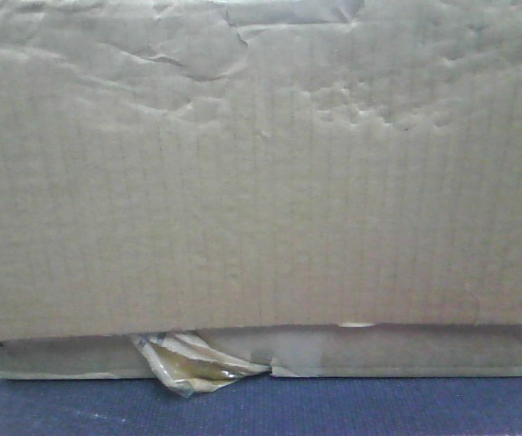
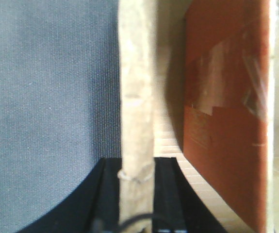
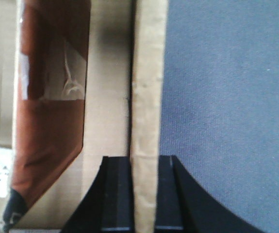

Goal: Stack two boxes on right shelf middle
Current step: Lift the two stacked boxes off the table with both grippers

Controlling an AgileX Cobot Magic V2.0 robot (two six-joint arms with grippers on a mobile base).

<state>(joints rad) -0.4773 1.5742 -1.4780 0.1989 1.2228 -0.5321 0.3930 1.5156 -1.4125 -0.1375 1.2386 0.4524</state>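
You are working on the stacking step. In the front view the tall box [image 1: 261, 182] is filling almost the whole picture. The shallow box [image 1: 406, 354] is peeking out under it, at 6 o'clock. A thin dark line is showing between the two, so I cannot tell if the tall box is resting all the way down. Some loose tape [image 1: 192, 363] is hanging off the shallow box at about 7 o'clock. Both boxes are sitting on the dark blue desk [image 1: 61, 409]. No view is showing the shelf.

Your left claw [image 2: 137, 167] is pinching a cardboard wall [image 2: 137, 73], one finger on each side. The desk is lying at 9 o'clock of that wall, and the inside of the box is lying at 3 o'clock. Your right claw [image 3: 144, 162] is pinching a wall [image 3: 149, 73] in the same way, with the desk at 3 o'clock and the inside of the box at 9 o'clock. I am guessing both walls belong to the shallow box.

For the next move, I think you are needing to keep both claws level and move them together. The walls are thin and may bend. If you are only holding the shallow box, the tall box may shift, so you are needing to watch for that on the way to the shelf.
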